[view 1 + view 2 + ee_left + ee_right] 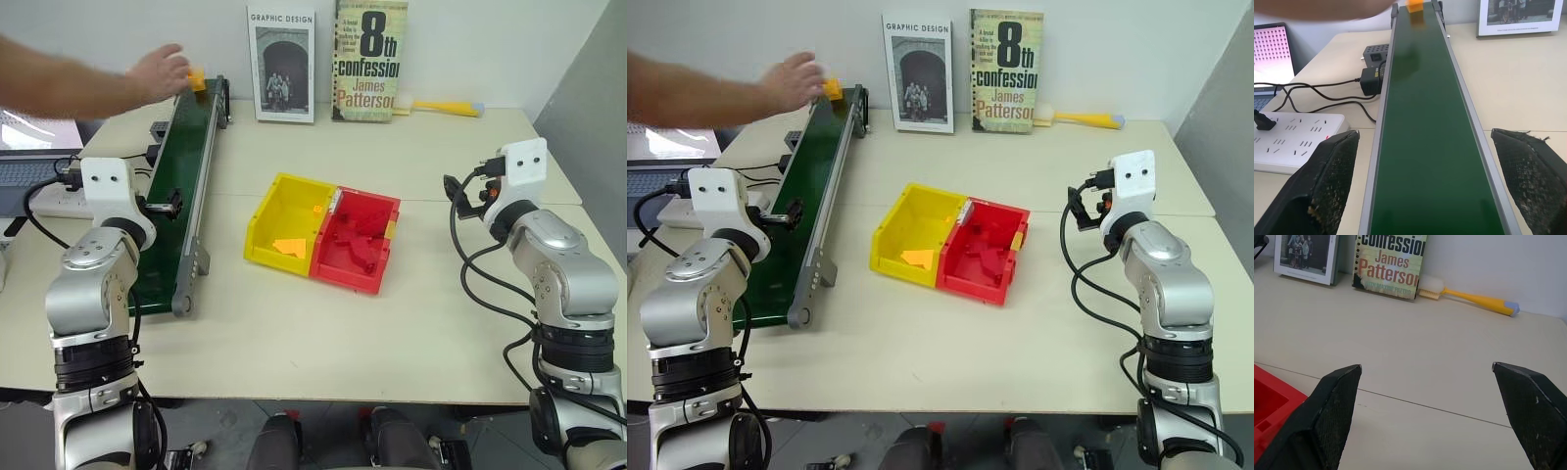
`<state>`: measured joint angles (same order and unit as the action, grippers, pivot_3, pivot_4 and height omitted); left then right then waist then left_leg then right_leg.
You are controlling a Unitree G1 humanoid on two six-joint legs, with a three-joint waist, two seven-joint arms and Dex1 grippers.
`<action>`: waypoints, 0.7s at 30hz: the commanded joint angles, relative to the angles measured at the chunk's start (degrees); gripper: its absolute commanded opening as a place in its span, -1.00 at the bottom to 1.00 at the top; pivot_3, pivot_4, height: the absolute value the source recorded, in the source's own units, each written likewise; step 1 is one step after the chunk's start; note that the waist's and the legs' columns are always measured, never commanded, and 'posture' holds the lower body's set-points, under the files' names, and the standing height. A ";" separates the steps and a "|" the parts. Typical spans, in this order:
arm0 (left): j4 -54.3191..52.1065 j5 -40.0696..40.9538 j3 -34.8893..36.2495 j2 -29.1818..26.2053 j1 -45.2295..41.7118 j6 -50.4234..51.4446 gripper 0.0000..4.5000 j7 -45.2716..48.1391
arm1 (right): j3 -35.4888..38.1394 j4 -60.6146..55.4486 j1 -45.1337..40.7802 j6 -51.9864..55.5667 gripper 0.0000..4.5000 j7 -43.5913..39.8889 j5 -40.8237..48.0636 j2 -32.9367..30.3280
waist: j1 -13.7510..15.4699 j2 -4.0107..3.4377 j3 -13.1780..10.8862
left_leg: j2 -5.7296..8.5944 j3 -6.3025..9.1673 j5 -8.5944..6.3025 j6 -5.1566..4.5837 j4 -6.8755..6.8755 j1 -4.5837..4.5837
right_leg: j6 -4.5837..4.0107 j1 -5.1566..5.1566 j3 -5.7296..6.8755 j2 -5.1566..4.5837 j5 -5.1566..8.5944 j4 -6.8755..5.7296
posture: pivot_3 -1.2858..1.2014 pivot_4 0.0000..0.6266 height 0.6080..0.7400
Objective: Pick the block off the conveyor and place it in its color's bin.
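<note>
Left gripper point(1425, 196) hangs wide open over the conveyor's point(181, 186) near end; the block point(1415, 6) sits straight ahead at the far end by a person's hand point(157, 73). Right gripper point(1432, 416) is open and farther off.

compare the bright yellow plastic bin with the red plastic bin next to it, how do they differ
The bright yellow rectangular plastic bin sits toward the conveyor side; the red rectangular plastic bin sits on its other side, toward the robot's right. The yellow bin holds a flat pale-orange wedge piece; the red bin holds red pieces that blend with its floor. Both are open trays of like shape and size, touching side by side on the pale table.
</note>
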<state>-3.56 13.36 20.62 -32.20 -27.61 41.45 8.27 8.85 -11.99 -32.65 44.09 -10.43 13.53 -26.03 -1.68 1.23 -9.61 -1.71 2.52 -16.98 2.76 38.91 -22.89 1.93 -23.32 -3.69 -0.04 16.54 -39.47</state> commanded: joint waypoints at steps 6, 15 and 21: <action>-1.06 -0.45 1.50 -0.74 -0.62 -1.19 1.00 -0.59 | 0.89 -1.03 -1.58 -1.50 1.00 -0.54 -0.64 -0.44 | 0.00 0.00 0.00 | 0.00 0.00 0.00 0.00 0.00 0.00 | 0.00 0.00 0.00 0.00 0.00 0.00 | 0.03 -0.52 1.00; -2.92 0.09 3.30 1.93 0.06 -2.44 1.00 -3.39 | 0.37 -0.16 -2.58 -2.03 1.00 -1.79 -1.04 -0.54 | 0.00 0.00 0.00 | 0.00 0.00 0.00 0.00 0.00 0.00 | 0.00 0.00 -0.01 0.00 0.00 -0.01 | 0.03 -0.52 1.00; -2.54 -0.21 3.18 3.56 -0.62 -4.23 1.00 -4.77 | -0.90 3.09 -6.07 -4.28 1.00 -8.06 0.41 -2.60 | 0.00 0.00 0.00 | 0.00 0.00 0.00 0.00 0.00 0.00 | 0.00 0.00 0.00 0.00 0.00 0.00 | 0.03 -0.52 1.00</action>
<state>-4.07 13.49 22.93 -28.62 -27.48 39.21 4.25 7.49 -8.78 -36.22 41.81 -15.44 12.69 -27.31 -1.68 1.23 -9.61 -1.70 2.50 -16.98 2.76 38.91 -22.88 1.93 -23.32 -3.70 -0.04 16.54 -39.47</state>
